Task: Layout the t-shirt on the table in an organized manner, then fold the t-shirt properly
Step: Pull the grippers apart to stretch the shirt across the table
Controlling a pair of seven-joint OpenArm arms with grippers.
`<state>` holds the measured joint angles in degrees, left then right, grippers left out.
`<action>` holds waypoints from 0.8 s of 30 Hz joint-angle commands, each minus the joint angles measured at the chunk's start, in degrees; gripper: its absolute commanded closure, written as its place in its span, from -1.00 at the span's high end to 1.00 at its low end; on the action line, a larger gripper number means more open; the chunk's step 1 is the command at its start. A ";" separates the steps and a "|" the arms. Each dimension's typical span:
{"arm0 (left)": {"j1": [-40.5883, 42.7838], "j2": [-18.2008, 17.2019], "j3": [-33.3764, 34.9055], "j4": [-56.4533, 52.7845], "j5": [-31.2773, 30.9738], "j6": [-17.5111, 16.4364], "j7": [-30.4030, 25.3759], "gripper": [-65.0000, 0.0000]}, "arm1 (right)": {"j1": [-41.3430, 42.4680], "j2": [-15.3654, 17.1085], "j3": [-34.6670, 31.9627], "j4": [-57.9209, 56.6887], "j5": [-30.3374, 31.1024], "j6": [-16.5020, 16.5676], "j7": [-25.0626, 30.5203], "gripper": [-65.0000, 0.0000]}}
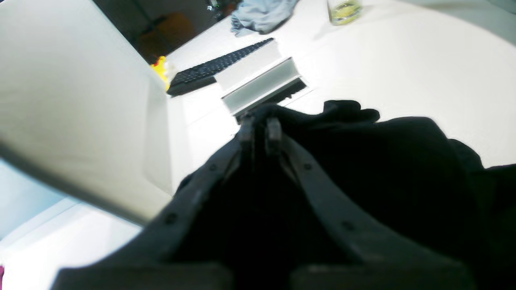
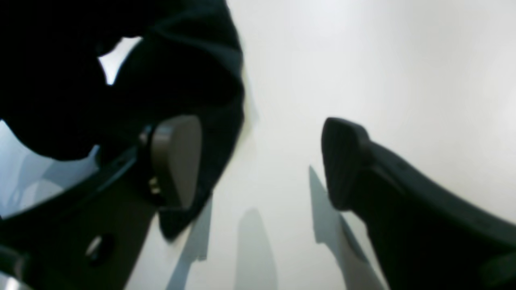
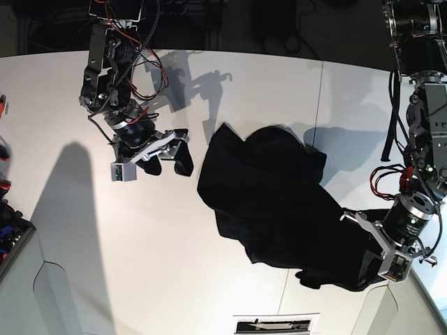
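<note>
My left gripper (image 1: 260, 131) pinches the t-shirt (image 3: 272, 202), bunched on the table (image 3: 140, 265); my right gripper (image 3: 164, 153) gapes empty beside it. Spreading and folding remain, I judge.

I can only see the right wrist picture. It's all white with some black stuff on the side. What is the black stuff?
Observer: It's a black t-shirt, lying crumpled on the white table, not spread flat.
Operator: Is my gripper holding it?
Observer: No. The right gripper is open and beside the shirt, apart from it.
Operator: What's the other arm doing?
Observer: The left gripper is shut on the shirt's edge, at the opposite end of the cloth.
Operator: Anything else around?
Observer: The left wrist view shows a keyboard farther away.
</note>
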<state>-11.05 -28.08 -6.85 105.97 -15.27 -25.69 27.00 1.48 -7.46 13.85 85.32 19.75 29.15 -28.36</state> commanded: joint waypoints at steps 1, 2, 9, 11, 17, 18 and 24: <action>-1.36 -1.44 -0.57 -0.17 -0.35 0.63 -1.49 -1.00 | 0.87 0.00 -0.11 0.96 2.14 0.92 1.14 0.37; -1.31 -2.14 -0.57 -1.25 -0.17 0.63 -1.46 -1.00 | 0.87 0.00 -0.09 1.27 3.43 0.94 1.14 0.37; -1.31 -5.53 -0.57 -11.98 -0.20 0.63 -1.44 -0.78 | 1.07 -0.04 -2.49 6.12 7.54 3.45 1.16 -0.34; -1.29 -6.21 -0.57 -13.79 -0.42 0.61 -1.42 -0.74 | 1.84 -0.13 -5.60 5.77 5.81 3.15 1.18 -0.71; -1.31 -6.23 -0.57 -14.05 -0.46 0.63 -1.03 -0.74 | 5.35 -1.20 -17.18 -1.38 -4.09 1.92 5.77 -0.01; -1.31 -6.23 -0.57 -14.05 -0.48 0.63 -1.03 -0.74 | 6.10 -1.22 -18.75 -3.34 -5.95 1.84 8.13 -0.01; -1.29 -6.27 -0.57 -14.05 -0.42 0.63 -0.39 -0.74 | 11.39 -1.22 -22.97 -15.93 -16.83 -0.66 10.78 -1.00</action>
<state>-10.98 -33.19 -6.94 91.02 -15.27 -25.63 27.55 11.81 -8.38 -9.02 68.49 2.20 28.27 -18.81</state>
